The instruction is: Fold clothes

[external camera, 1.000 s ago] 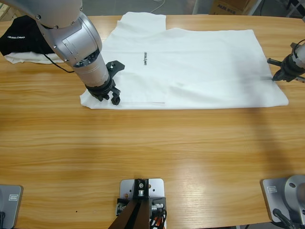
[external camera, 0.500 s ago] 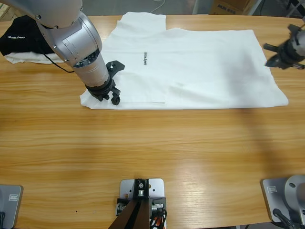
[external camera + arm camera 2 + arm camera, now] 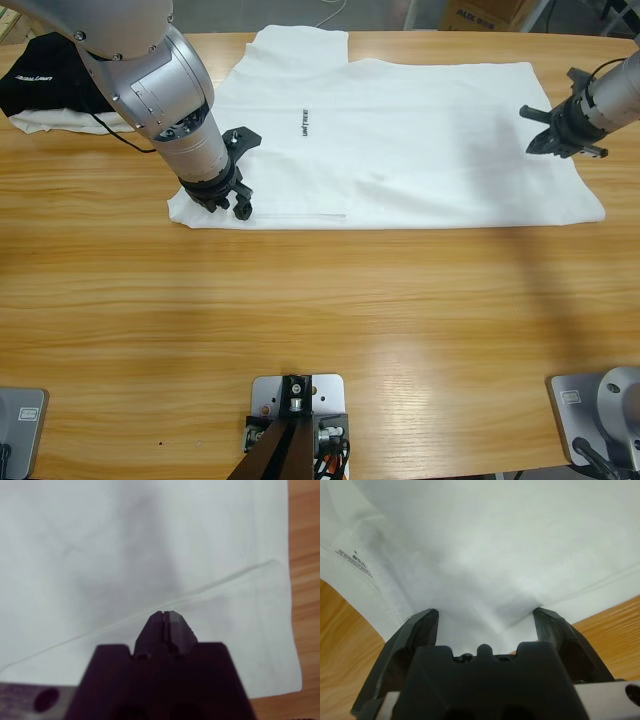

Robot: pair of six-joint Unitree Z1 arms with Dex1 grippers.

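**Observer:** What worried you at that moment?

**Operator:** Mostly the T-shirt. It lay flat across the far half of the surface, collar end toward the left arm, hem end toward the right. It was a big, limp sheet. I judged that if only one arm lifted, the cloth would drag and bunch, and the fold would come out crooked.

**Observer:** Anything nearby that could interfere?

**Operator:** A black garment sat at the far left corner, just beside the shirt's sleeve. A wide sweep could have caught it, I thought.

**Observer:** And the arms?

**Operator:** The left arm reached steeply down to the shirt's near-left corner. Its end effector had both jaws spread wide with cloth lying between them, not pinched. If it closed too shallow, I reckoned it would take one layer only.

**Observer:** The right?

**Operator:** It came in from the right edge, held above the hem end. Its end effector had its jaws pressed together, gripping nothing, so that side of the shirt was unsecured.
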